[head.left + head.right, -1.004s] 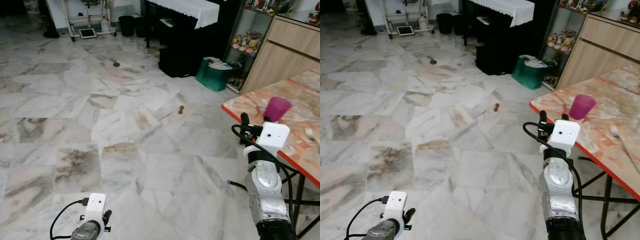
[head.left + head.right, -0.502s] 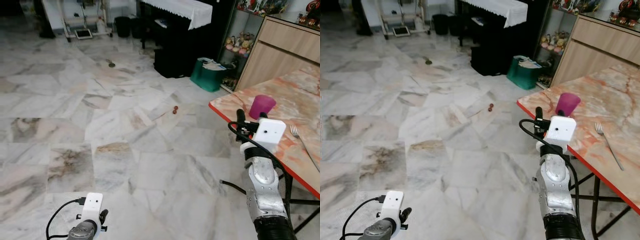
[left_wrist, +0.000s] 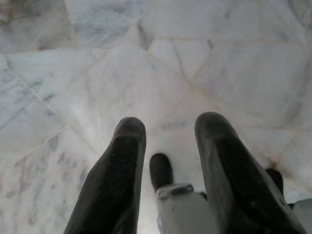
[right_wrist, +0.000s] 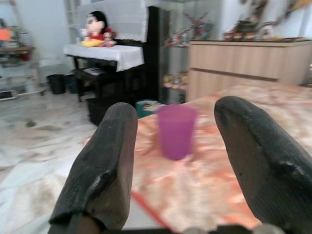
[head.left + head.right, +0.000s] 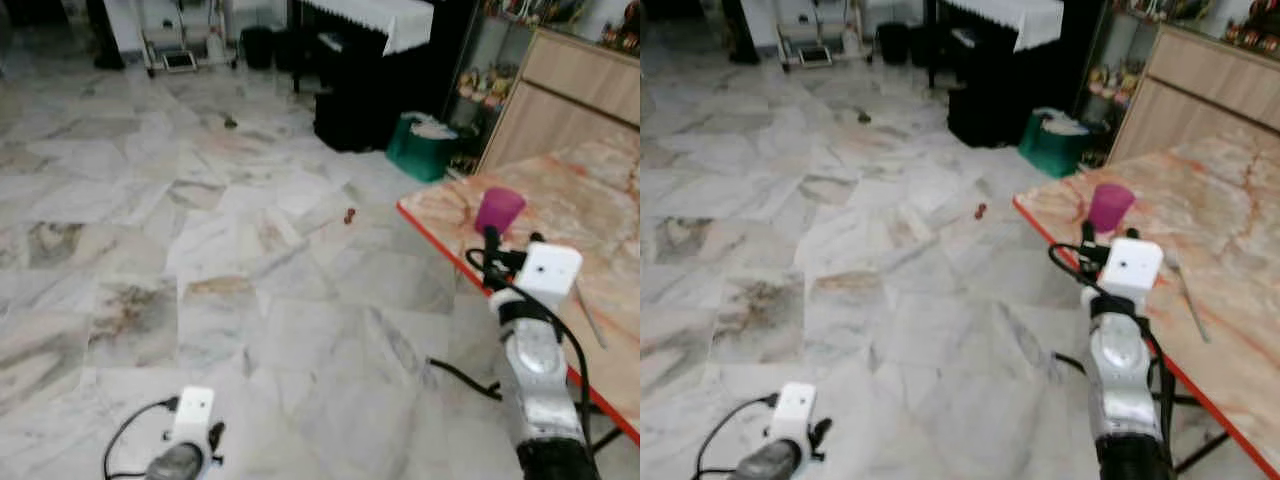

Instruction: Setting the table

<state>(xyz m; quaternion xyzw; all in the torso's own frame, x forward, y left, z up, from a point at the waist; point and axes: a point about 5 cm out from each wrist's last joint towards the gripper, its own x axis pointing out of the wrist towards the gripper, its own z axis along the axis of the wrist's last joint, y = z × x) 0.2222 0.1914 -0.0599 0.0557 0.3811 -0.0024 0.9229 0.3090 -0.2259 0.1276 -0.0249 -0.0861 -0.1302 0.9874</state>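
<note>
View has swung toward the worktop (image 5: 1230, 250). Right pincer (image 4: 175, 146) spread, empty, aimed at cup (image 4: 176, 130); fork (image 5: 1185, 290) near. Left pincer (image 3: 168, 161) idle, spread. Grasp looks imminent.

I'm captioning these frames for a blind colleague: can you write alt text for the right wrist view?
The right hand, its two black fingers spread open, points at a purple cup standing upright on an orange marbled table. Behind are a wooden cabinet and a dark piano under a white cloth with soft toys on top.
</note>
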